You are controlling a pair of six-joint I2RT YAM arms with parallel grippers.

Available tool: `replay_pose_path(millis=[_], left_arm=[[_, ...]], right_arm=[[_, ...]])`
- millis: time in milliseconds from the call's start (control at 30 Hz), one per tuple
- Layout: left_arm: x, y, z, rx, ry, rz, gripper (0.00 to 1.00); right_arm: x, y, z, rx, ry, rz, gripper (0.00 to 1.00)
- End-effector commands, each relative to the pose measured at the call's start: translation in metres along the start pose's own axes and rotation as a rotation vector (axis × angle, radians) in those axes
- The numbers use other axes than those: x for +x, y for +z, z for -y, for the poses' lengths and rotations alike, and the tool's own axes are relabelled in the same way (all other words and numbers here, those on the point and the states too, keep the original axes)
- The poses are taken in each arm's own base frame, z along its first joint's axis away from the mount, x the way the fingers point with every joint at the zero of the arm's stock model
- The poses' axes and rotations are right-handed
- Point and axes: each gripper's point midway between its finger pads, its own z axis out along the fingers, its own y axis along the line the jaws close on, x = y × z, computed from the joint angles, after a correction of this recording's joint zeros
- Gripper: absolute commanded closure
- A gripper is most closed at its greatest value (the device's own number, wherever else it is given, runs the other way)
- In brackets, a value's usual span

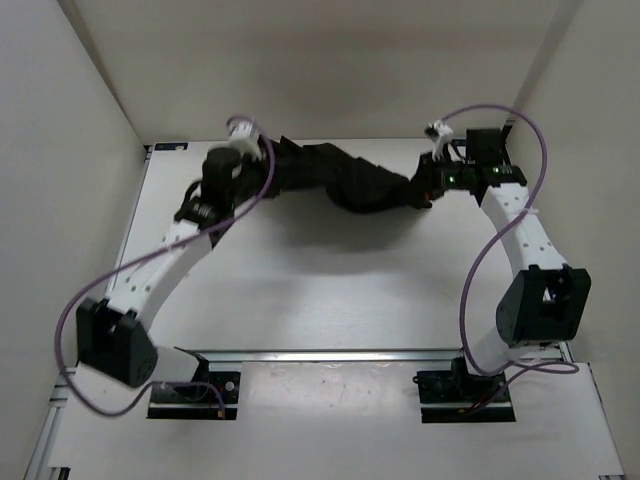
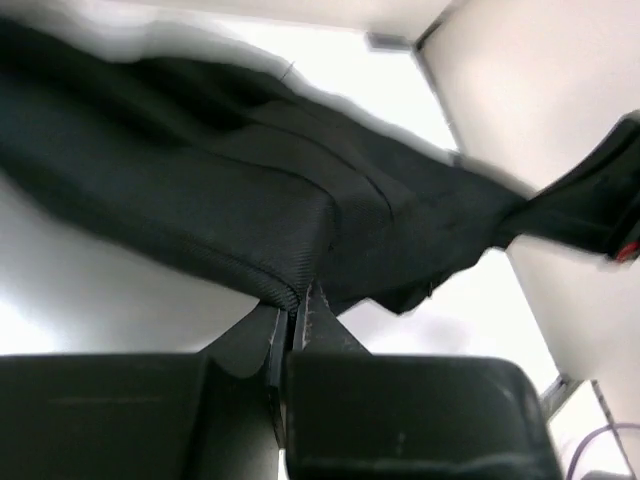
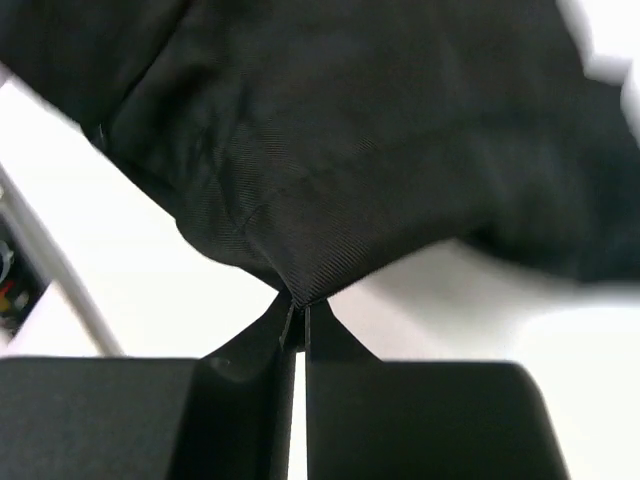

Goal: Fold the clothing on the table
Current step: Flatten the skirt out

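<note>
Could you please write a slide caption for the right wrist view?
Right gripper shut on a hemmed corner of the black clothing over the white table.

The clothing (image 3: pixel 330 150) is matt black cloth with a fine ribbed weave; the surface (image 1: pixel 330 290) is smooth white.

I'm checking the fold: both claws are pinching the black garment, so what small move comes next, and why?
Probably ease the claws apart to stretch it flat: left claw and right claw are each shut on an edge of the clothing, which is bunched between them.
</note>
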Motion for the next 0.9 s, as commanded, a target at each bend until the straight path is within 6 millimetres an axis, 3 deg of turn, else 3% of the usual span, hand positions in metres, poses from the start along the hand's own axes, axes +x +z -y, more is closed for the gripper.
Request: replay_pose_path(millis=[0,33,67,133,200,300,433,500,567,600,633,667,700,733,767,800,833,867], left_arm=[[0.091,-0.043,-0.050,-0.122,-0.087,-0.126,1.00],[0.123,-0.053,-0.056,-0.148,-0.111,-0.180,1.00],[0.119,-0.068,-0.051,-0.146,-0.117,-0.149,1.00],[0.146,-0.090,-0.057,-0.172,-0.172,-0.175,1.00],[0.148,-0.112,-0.055,-0.169,-0.205,-0.156,1.00],[0.150,-0.125,-0.052,-0.150,-0.258,-0.145,1.00],[0.163,-0.124,-0.062,-0.147,-0.314,-0.174,1.00],[0.170,-0.113,-0.071,-0.145,-0.348,-0.197,1.00],[0.163,-0.099,-0.083,-0.154,-0.360,-0.184,1.00],[0.165,-0.089,-0.091,-0.164,-0.357,-0.204,1.00],[0.161,-0.072,-0.100,-0.165,-0.363,-0.213,1.00],[0.131,-0.060,-0.101,-0.152,-0.343,-0.170,1.00],[0.134,-0.042,-0.112,-0.156,-0.341,-0.208,1.00],[0.111,-0.018,-0.117,-0.147,-0.343,-0.210,1.00],[0.058,-0.003,-0.108,-0.113,-0.298,-0.145,1.00],[0.052,0.018,-0.115,-0.107,-0.300,-0.167,1.00],[0.008,0.037,-0.106,-0.079,-0.258,-0.110,1.00],[-0.045,0.043,-0.084,-0.031,-0.209,-0.016,1.00]], right_arm=[[0.065,-0.018,0.014,0.013,0.141,-0.094,1.00],[0.080,-0.028,0.014,0.027,0.184,-0.096,1.00],[0.092,-0.032,0.010,0.022,0.220,-0.106,1.00],[0.093,-0.049,0.006,0.055,0.219,-0.057,1.00],[0.099,-0.053,-0.003,0.058,0.229,-0.051,0.99],[0.110,-0.047,-0.027,0.004,0.264,-0.074,1.00],[0.115,-0.035,-0.029,0.003,0.258,-0.094,1.00],[0.116,-0.028,-0.019,0.002,0.277,-0.108,1.00],[0.116,-0.016,-0.005,-0.005,0.329,-0.125,1.00],[0.107,-0.011,0.014,0.010,0.358,-0.102,1.00],[0.086,-0.009,0.022,0.010,0.377,-0.055,1.00],[0.082,-0.002,0.038,0.013,0.404,-0.053,1.00],[0.055,0.005,0.053,0.012,0.396,-0.023,1.00],[0.041,0.011,0.058,0.009,0.367,-0.015,1.00],[0.002,0.015,0.071,0.018,0.297,0.022,1.00],[-0.041,0.015,0.082,0.046,0.203,0.070,1.00],[-0.062,0.013,0.079,0.051,0.160,0.094,1.00],[-0.098,0.010,0.082,0.063,0.090,0.149,1.00]])
